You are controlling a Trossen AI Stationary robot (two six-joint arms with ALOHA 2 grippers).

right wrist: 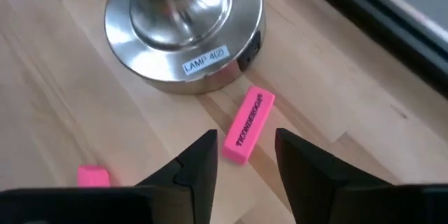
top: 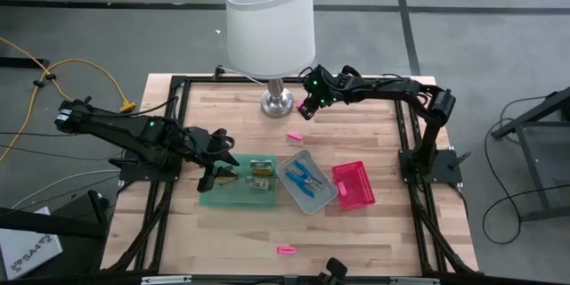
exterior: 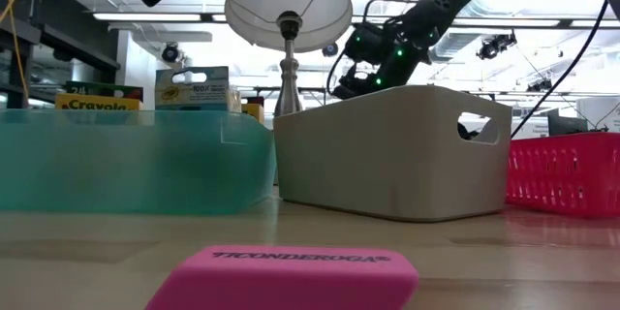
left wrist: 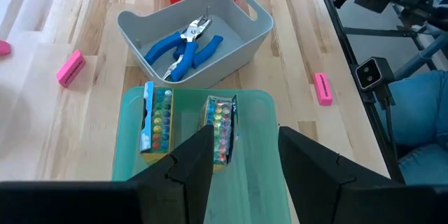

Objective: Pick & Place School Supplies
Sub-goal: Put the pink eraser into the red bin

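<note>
The left gripper [left wrist: 241, 157] hovers with its fingers spread and empty over the green tray [top: 233, 198] at the table's left, where two crayon packs [left wrist: 155, 117] stand just ahead of it. The right gripper [right wrist: 241, 157], fingers spread, hangs above a pink eraser [right wrist: 248, 126] lying on the wood just beside the lamp base [right wrist: 183, 28] at the far side. Two blue-handled pliers [top: 304, 177] lie in the grey tray [top: 322, 196]; another pink eraser [top: 286, 249] lies near the front edge.

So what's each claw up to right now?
Right claw open over pink eraser beside lamp base. Left claw open above green tray, crayon packs inside. Nothing held.
</note>
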